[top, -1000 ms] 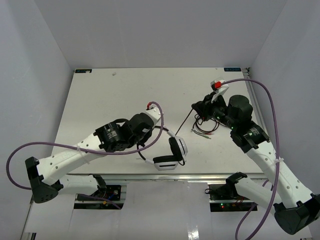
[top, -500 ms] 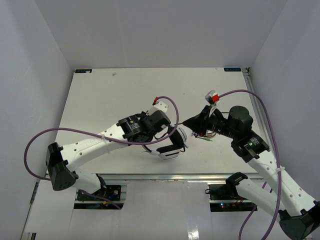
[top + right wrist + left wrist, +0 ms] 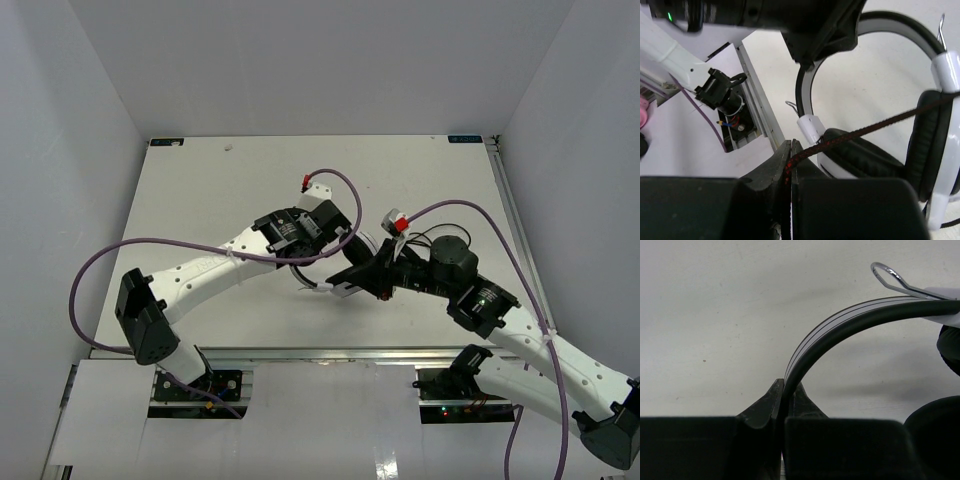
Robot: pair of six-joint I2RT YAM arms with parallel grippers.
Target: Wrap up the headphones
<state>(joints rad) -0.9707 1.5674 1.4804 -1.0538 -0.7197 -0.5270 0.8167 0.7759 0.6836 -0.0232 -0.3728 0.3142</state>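
Smooth glossy black-and-white plastic band on the headphones (image 3: pixel 840 327), matt black leather-like ear pads, shiny chrome wire slider (image 3: pixel 892 277), braided cloth cord (image 3: pixel 865 131) flecked red, matt white counter (image 3: pixel 740 315), matt black plastic jaws.

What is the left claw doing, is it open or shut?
Shut. The left gripper pinches the thin headband of the headphones, with no gap showing.

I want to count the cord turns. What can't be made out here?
Top view: headphones mostly hidden under left gripper and right gripper; cord turns uncountable.
Left wrist: ear cup cut off by the right edge.
Right wrist: the cord leaves the frame; plug unseen.
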